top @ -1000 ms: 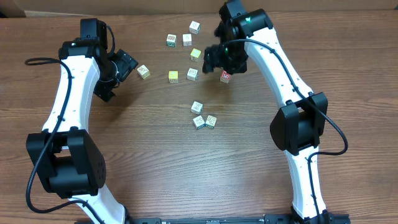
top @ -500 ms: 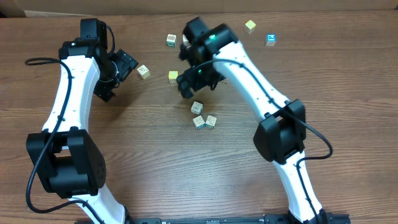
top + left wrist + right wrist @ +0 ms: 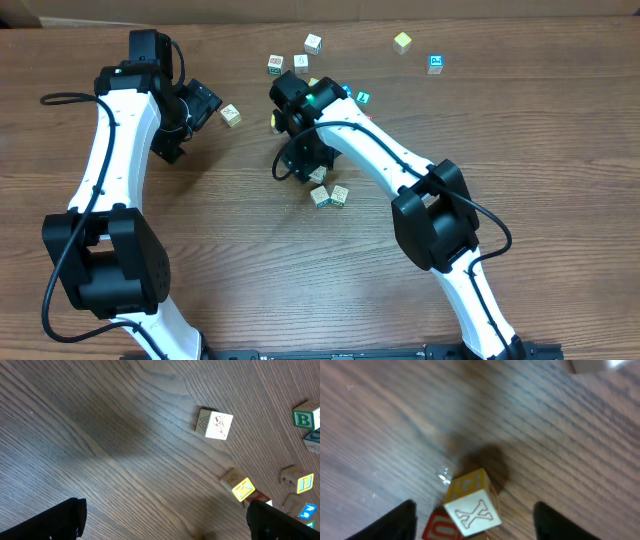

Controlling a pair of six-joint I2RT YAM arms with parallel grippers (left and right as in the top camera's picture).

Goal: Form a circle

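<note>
The circle is a small clump of cream picture cubes (image 3: 330, 193) near the table's middle. My right gripper (image 3: 298, 160) hangs over the clump's far-left edge. In the right wrist view a cube with an X face (image 3: 472, 512) sits between its spread fingers (image 3: 395, 520), with a gap on each side. A red-printed cube (image 3: 439, 527) lies right against the X cube. The right gripper (image 3: 475, 520) is open and grips nothing. My left gripper (image 3: 212, 103) stands open at the left, beside a lone cream cube (image 3: 231, 115), which also shows in the left wrist view (image 3: 215, 424).
More cubes lie scattered at the back: three cream ones (image 3: 276, 64), a yellow cube (image 3: 402, 41), a blue-faced cube (image 3: 436, 63) and a green-printed one (image 3: 363, 97). The left wrist view shows a yellow-faced cube (image 3: 241, 488) and a green B cube (image 3: 304, 418).
The right arm swung left and toward the front, from the back cubes to the clump, and its jaws narrowed a little. The left arm has not moved.
</note>
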